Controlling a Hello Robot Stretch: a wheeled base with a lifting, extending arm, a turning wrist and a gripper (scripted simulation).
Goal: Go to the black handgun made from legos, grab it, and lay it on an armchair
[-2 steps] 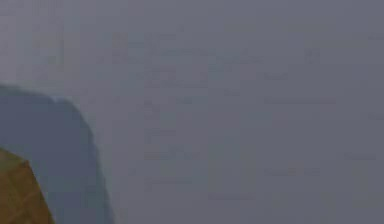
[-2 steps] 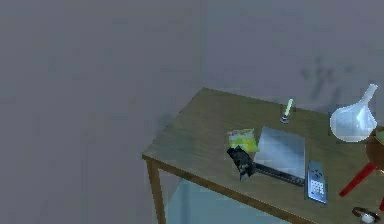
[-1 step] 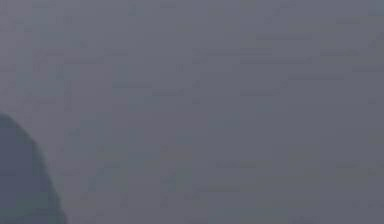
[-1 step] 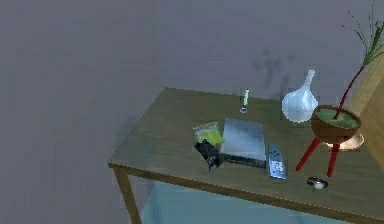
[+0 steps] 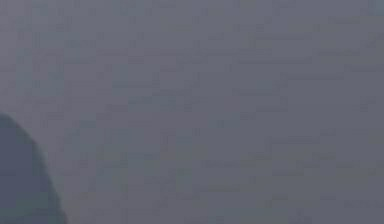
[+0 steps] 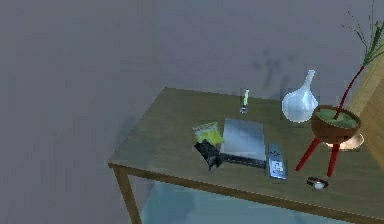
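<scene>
The forward view faces a plain grey wall [image 5: 200, 90] at close range. In the arm side view a wooden counter [image 6: 160, 125] stands against the same kind of grey wall, with a pale bluish lower shelf [image 6: 200, 208] under its top. Near the middle of the counter lies a flat grey box [image 6: 243, 142]. Just off the box's left edge sits a small yellow-green thing [image 6: 207, 130], and touching that, toward the counter's front edge, lies a small dark thing [image 6: 208, 153] (by its black colour it may be the handgun, but it is too small to tell its shape). It lies flat on the counter beside the box, well apart from the things at the right end. A grey remote [image 6: 276, 162] lies just right of the box's front corner, and a tiny pale-and-dark thing [image 6: 318, 183] lies near the front edge further right. Behind the box, close to the wall, a thin little thing [image 6: 244, 98] stands upright. At the right end a white vase [image 6: 299, 100] with a narrow neck stands upright, and just beside it a brown bowl [image 6: 334, 123] on red legs carries a plant [image 6: 362, 45] whose red stem and thin green leaves rise toward the top corner. How the fingers stand cannot be told from these pictures.
</scene>
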